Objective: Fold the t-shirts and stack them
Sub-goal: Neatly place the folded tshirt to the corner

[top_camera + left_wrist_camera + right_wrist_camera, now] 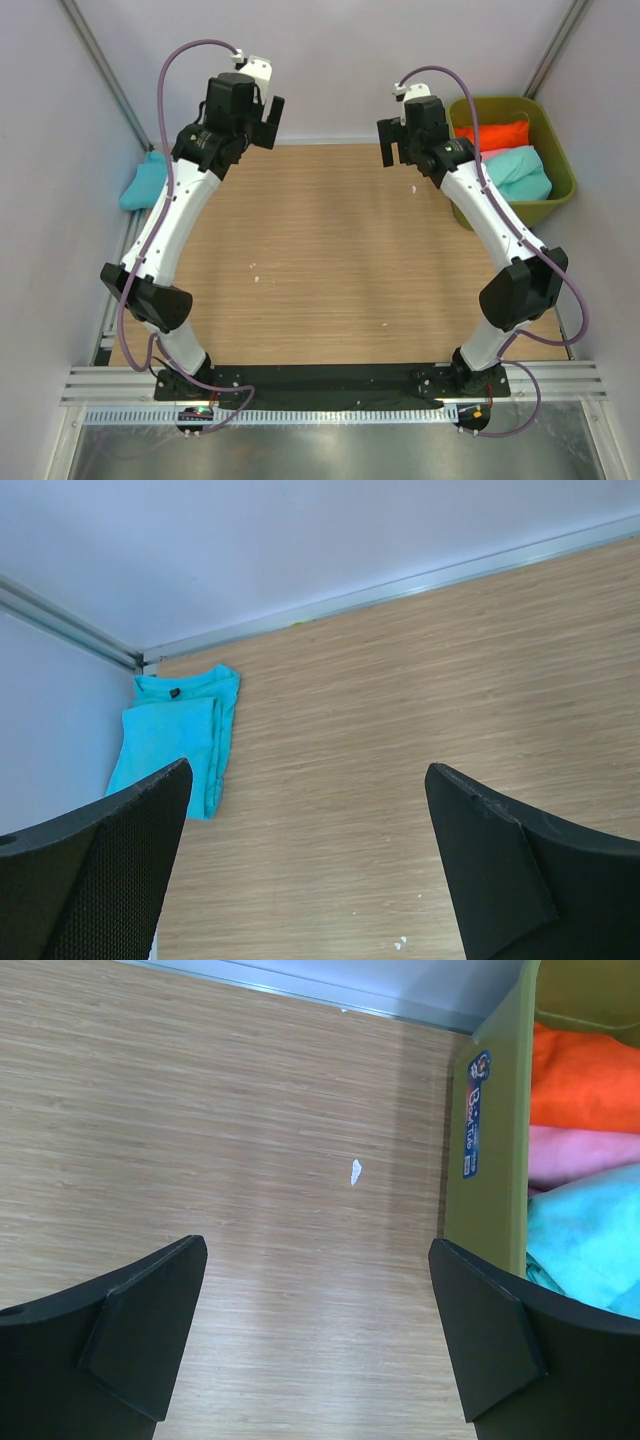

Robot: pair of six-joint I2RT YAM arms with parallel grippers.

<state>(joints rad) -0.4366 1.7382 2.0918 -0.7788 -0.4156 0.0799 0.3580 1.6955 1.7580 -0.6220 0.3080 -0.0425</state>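
Observation:
A folded turquoise-blue t-shirt lies at the table's far left edge by the wall, and the left wrist view shows it ahead and to the left. Inside the olive-green bin lie an orange-red t-shirt, a sliver of a pink t-shirt and a mint-green t-shirt. My left gripper hovers high over the far left of the table, open and empty. My right gripper hangs just left of the bin, open with nothing between its fingers.
The bin's wall stands close to the right of my right fingers, with orange-red, pink and mint-green cloth inside. Small white scraps dot the wooden table. Pale walls enclose three sides.

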